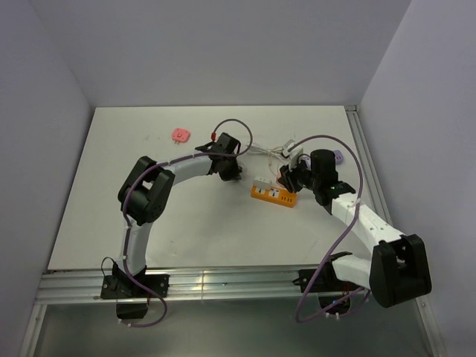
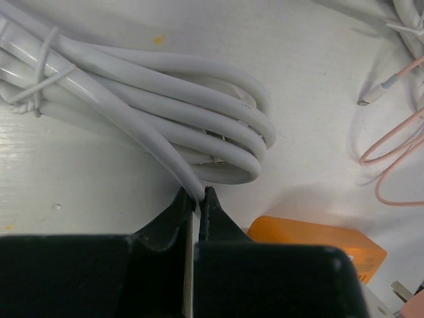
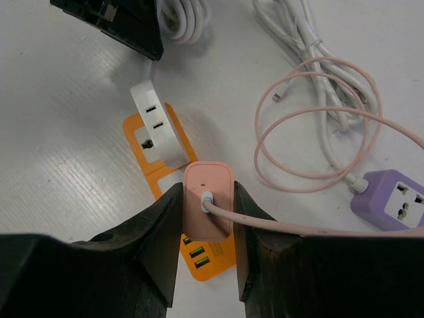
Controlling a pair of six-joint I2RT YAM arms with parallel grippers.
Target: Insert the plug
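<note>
Two arms: both reached to the middle of the white table [image 1: 223, 230], wrists close together.
Right side: the right gripper [image 3: 207, 191] clamped the pink plug [image 3: 211, 222] between its two black fingers, one on each flank of the housing.
Task item: the pink plug stood over the orange power strip [image 3: 134, 129], at the end nearest the wrist camera, just behind a row of greenish USB ports.
Seating: whether its pins were home in a socket could not be told, as the housing hid the contact.
Lead: a pink cable [image 3: 311, 119] ran from the plug's top face and lay in loops on the table to the right.
Left side: the left gripper [image 2: 197, 197] had its fingertips pressed nearly together, pinching a strand of the coiled white cord [image 2: 192, 112].
Neighbour: a white adapter [image 3: 158, 122] sat on the strip's far sockets, just beyond the plug.
Right edge: a purple adapter [image 3: 394, 202] lay apart from the strip, beside the pink loops.
Far left: a small pink object [image 1: 181, 134] lay alone, well apart from both arms' grippers.
</note>
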